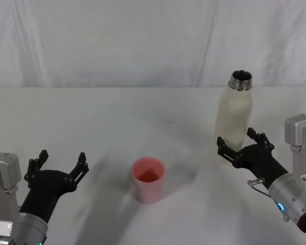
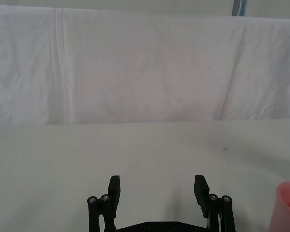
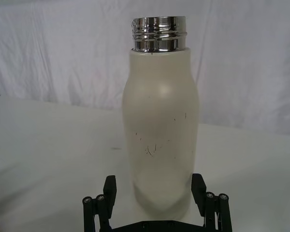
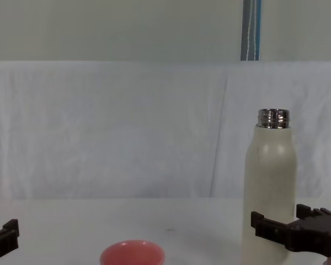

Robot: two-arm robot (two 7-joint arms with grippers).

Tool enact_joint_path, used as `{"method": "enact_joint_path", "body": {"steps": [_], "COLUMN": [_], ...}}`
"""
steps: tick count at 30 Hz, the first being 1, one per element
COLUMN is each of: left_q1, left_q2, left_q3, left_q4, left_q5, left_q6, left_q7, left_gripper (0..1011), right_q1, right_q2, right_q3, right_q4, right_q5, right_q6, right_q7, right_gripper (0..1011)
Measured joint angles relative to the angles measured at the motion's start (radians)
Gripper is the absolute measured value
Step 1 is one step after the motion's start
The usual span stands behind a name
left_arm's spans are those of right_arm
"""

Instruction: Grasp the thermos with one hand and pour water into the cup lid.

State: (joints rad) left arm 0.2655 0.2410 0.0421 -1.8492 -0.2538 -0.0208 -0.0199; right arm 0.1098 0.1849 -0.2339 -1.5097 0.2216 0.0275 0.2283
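The right pincer [image 1: 239, 144] is spread wide at the foot of the thermos [image 1: 234, 120], one finger on either side of the bottle's lower body; in the right wrist view its fingers [image 3: 109, 186] flank the base of the thermos [image 3: 160, 125] with a thin gap on each side, so they do not appear to grip it. The thermos stands upright on the white tabletop [image 1: 117, 117], its steel neck uncapped. The cup lid [image 1: 148, 179], pink and upright, stands well to the left of the thermos and nearer the robot. The left pincer [image 1: 59, 166] hangs low over the tabletop further to the left of the thermos, beyond the cup lid, also spread wide and holding nothing.
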Motion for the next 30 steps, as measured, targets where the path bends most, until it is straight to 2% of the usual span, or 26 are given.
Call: {"method": "enact_joint_path", "body": {"steps": [30], "left_q1": [0.000], "left_q2": [0.000], "left_q3": [0.000], "left_q4": [0.000], "left_q5": [0.000], "left_q6": [0.000], "left_q7": [0.000], "left_gripper": [1001], "right_q1": [0.082], "right_q2": [-0.034], "right_q3": [-0.009], "right_q4": [0.116], "right_q5": [-0.012], "right_q6": [-0.022], "right_q7": [-0.007], "right_gripper": [1002]}}
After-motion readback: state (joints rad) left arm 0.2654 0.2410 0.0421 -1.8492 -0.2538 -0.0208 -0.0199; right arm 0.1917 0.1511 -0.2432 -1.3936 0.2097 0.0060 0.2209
